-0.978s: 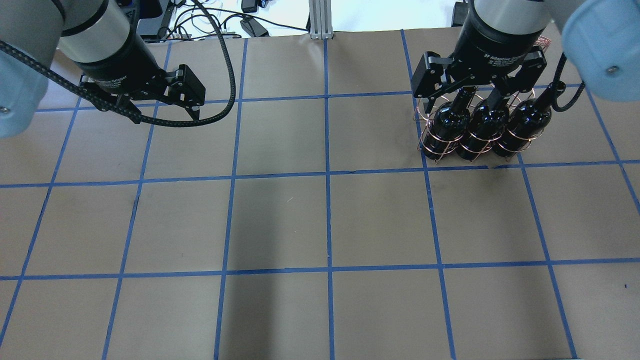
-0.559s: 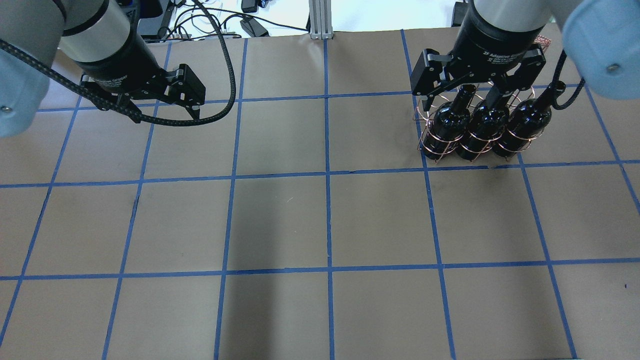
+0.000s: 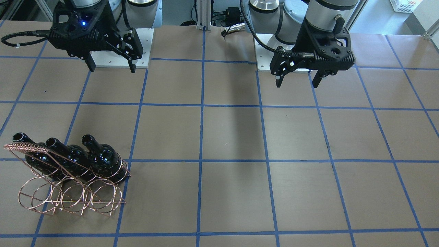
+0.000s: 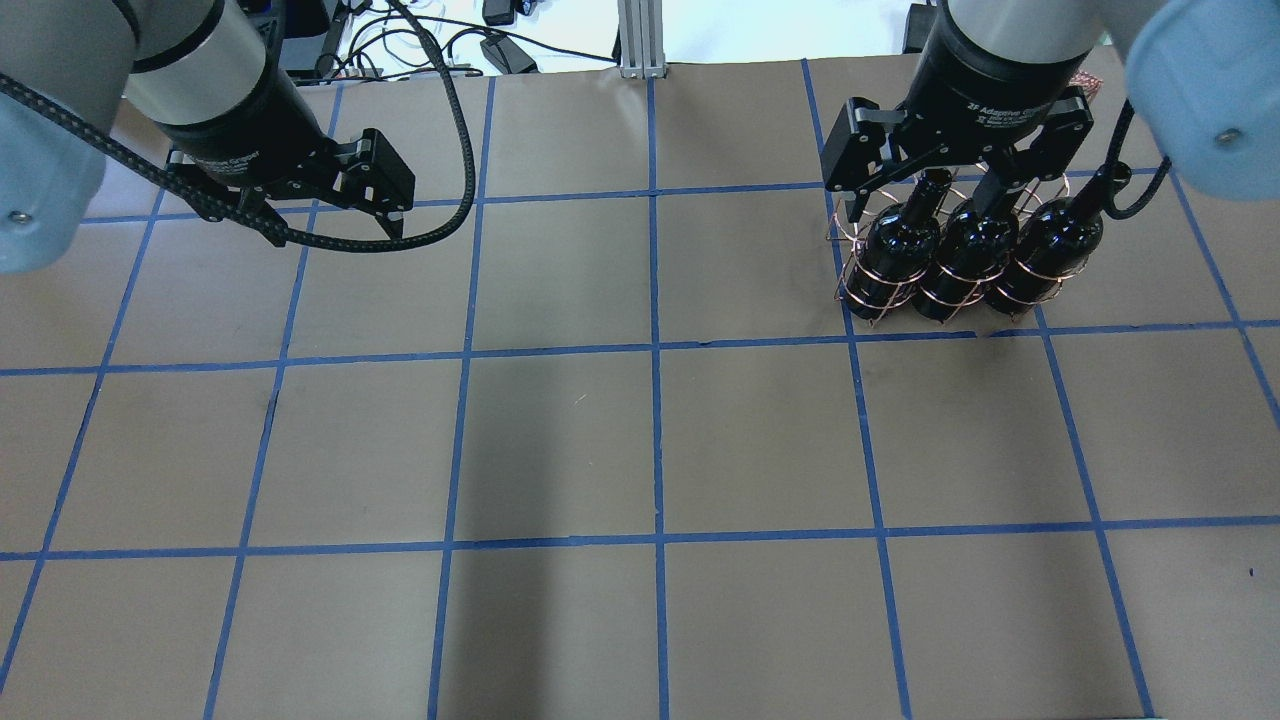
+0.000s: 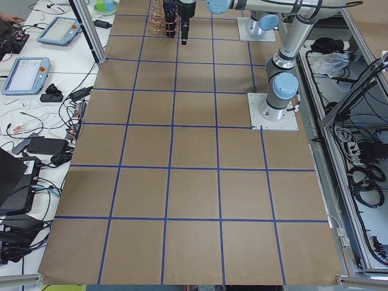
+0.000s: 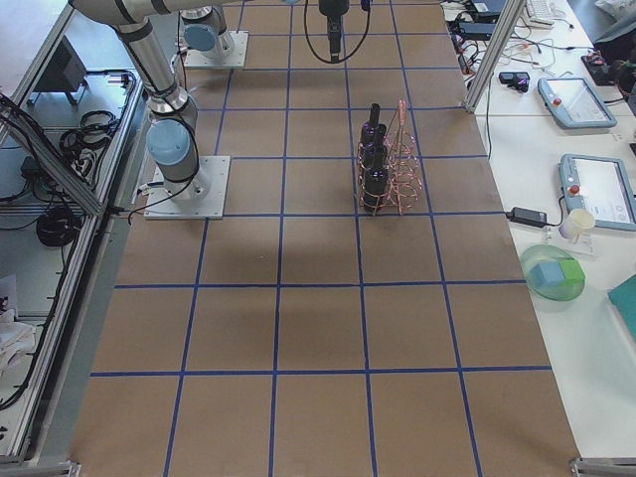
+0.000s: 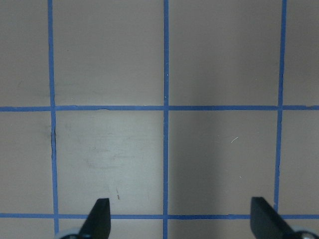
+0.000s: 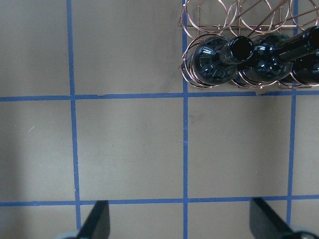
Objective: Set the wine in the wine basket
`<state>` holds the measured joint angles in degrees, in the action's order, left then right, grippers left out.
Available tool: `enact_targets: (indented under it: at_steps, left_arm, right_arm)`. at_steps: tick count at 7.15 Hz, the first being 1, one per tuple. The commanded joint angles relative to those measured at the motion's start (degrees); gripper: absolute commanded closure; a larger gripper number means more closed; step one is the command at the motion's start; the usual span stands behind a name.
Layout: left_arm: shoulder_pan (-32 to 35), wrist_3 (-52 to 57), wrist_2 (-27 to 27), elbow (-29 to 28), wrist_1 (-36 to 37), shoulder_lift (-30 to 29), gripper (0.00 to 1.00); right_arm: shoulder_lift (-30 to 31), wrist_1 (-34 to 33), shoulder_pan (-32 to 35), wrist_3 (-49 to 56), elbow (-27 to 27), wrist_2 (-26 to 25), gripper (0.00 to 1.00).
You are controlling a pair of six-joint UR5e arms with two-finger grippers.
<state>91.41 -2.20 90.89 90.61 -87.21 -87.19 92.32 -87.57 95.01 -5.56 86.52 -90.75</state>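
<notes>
Sitting in the basket (image 3: pixel 68 187), three bottles (image 3: pixel 103 158) lean necks-up, closer to the right gripper (image 3: pixel 111 68), wide and empty; left gripper (image 3: pixel 297 82) likewise.

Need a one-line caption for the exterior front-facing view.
Three wine bottles sit in the wine basket; left gripper and right gripper hover clear, jaws open.

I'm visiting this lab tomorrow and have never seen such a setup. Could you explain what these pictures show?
Two robot arms stand at a table papered brown with a blue tape grid. Each ends in a two-finger gripper; the left gripper and the right gripper are both open, holding nothing. Four fixed cameras look from overhead, the front and both table ends; two more ride on the wrists, looking down. On the table stands a copper wire basket with three dark bottles in its hoops nearer the robot.
</notes>
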Motion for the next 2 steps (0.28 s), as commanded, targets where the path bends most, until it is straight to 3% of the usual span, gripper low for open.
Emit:
enact_targets:
  at_steps: [1,2]
  left_arm:
    - [0.0,0.0,0.1,0.0,-0.1,0.0,0.00]
    - [-0.1,0.0,0.1,0.0,-0.1,0.0,0.00]
  right_arm:
    - [0.1,-0.1,0.0,-0.1,0.0,0.2,0.00]
    - [0.1,-0.1,0.0,-0.1,0.0,0.0,0.00]
